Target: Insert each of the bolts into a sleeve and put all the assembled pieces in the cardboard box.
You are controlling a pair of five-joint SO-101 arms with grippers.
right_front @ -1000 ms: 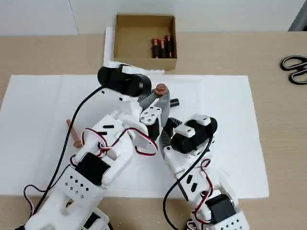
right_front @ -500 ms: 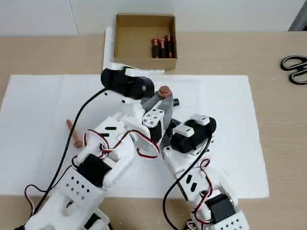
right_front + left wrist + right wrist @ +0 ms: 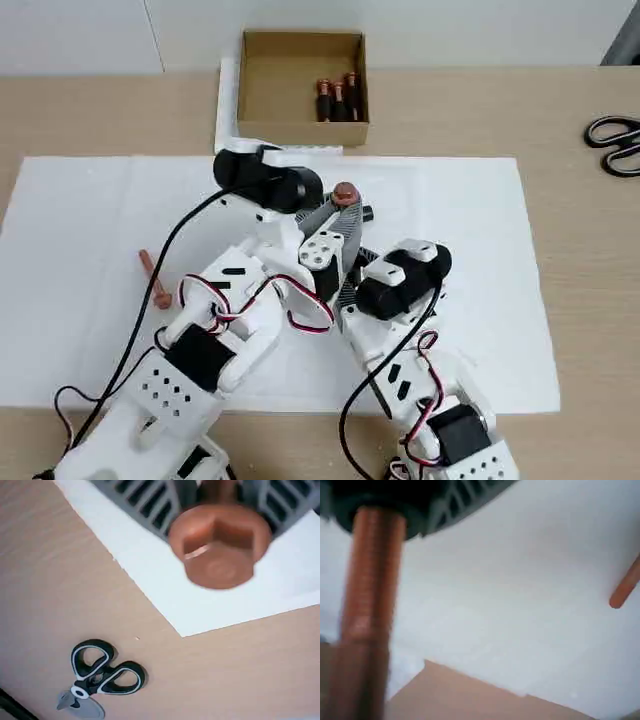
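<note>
Left gripper (image 3: 338, 208) is clamping the copper bolt (image 3: 220, 545) over the white sheet (image 3: 480, 260), black sleeve (image 3: 365, 212) just beside it. Right gripper (image 3: 347, 272) is sitting close by; can't tell its state. Assembled pieces (image 3: 338, 100) are lying in the cardboard box (image 3: 275, 90).

White arms (image 3: 225, 335), black servos (image 3: 268, 182), red-black cables (image 3: 300, 300), grey left pincer (image 3: 340, 202).
</note>
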